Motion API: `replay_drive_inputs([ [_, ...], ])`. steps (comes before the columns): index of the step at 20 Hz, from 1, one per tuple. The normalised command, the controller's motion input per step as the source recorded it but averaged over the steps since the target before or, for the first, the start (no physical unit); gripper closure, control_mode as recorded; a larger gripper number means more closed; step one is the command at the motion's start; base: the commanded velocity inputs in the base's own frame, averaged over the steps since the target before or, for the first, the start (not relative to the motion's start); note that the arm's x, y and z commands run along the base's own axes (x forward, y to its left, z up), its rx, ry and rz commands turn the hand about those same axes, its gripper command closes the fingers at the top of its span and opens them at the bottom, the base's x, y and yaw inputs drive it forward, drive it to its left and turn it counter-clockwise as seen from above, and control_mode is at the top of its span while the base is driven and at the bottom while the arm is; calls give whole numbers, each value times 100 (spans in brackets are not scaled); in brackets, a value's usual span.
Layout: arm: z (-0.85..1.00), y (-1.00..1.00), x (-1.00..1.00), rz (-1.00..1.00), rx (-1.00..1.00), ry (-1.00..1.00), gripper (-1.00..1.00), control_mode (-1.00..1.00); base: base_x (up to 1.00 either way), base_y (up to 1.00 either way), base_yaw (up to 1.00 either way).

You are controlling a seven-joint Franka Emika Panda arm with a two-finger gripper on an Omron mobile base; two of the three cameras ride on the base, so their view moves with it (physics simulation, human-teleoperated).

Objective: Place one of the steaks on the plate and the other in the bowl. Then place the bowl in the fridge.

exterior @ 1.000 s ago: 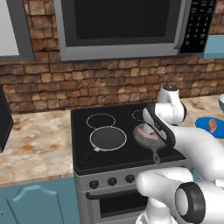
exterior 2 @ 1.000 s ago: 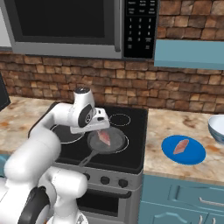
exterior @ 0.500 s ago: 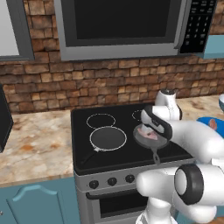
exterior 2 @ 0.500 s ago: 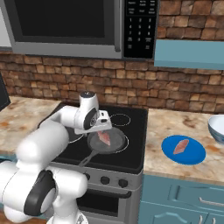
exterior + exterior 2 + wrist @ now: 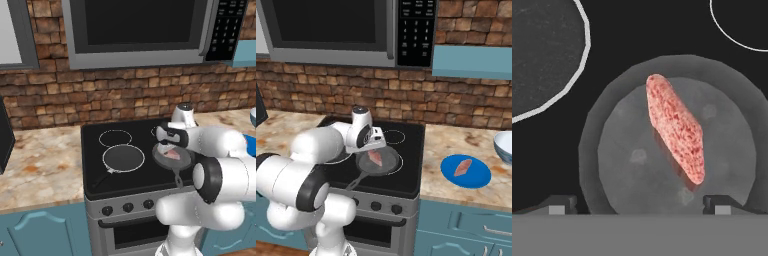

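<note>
- brick wall (image 5: 466, 100) runs behind everything, with one microwave (image 5: 341, 30) hung on it above one black stove (image 5: 401, 170); the keypad on the microwave's right side is too small to read.
- stone counter (image 5: 456, 150) lies on both sides of the stove, over blue cabinet fronts (image 5: 466, 230).
- one white arm reaches over the stove top; its gripper (image 5: 639, 202) hovers above the frying pan, fingers (image 5: 559, 204) spread wide apart with nothing between them.
- one dark round frying pan (image 5: 378, 161) sits on the stove's front burner, handle pointing toward the stove's front edge.
- one blue plate (image 5: 466, 171) rests on the counter right of the stove.
- one bowl (image 5: 504, 146), white with a blue outside, stands at the right edge of the right base view, just beyond the plate; its inside cannot be made out.
- two steaks: one steak (image 5: 676, 127) lies slantwise in the middle of the pan, under the open gripper; the second steak (image 5: 462, 167) lies on the plate.
</note>
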Motion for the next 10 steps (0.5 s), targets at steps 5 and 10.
replay_drive_inputs([
  [5,-23,-12,39,7,0,3,-100,-100,0,0,0],
  [10,-23,-3,19,5,0,1,-100,-100,0,0,0],
])
